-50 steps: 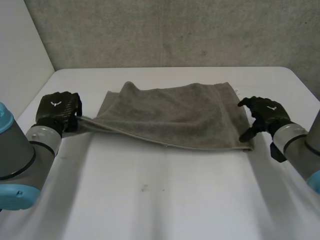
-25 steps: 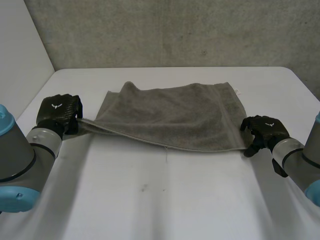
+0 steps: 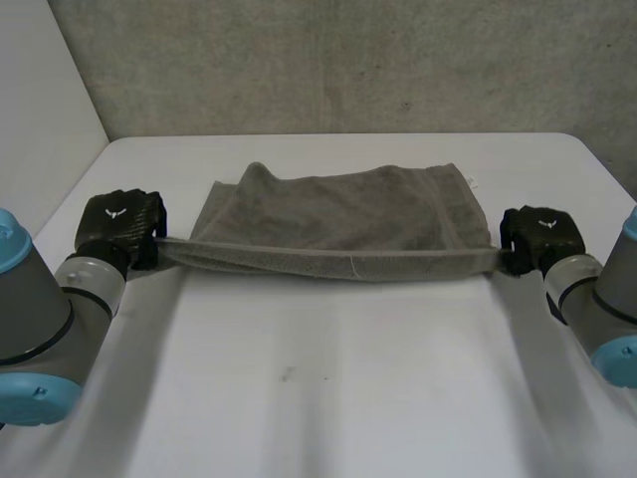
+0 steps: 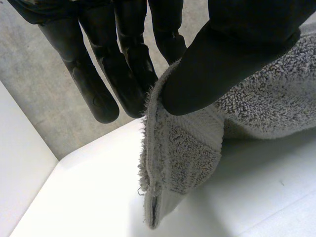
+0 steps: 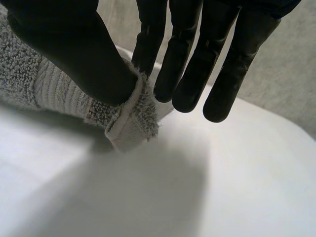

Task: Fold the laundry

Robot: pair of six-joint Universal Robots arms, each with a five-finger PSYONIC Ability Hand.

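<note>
Right hand [image 3: 538, 235] now pinches towel [image 3: 328, 211] corner; left hand [image 3: 117, 222] pinching other; edge raised.

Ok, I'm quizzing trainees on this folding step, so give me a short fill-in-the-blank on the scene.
The left hand pinches the grey towel by its near ____ corner. The right hand grips the towel between its thumb and ____. The towel's far part rests on a ____ table.
Missing: left; fingers; white.
</note>
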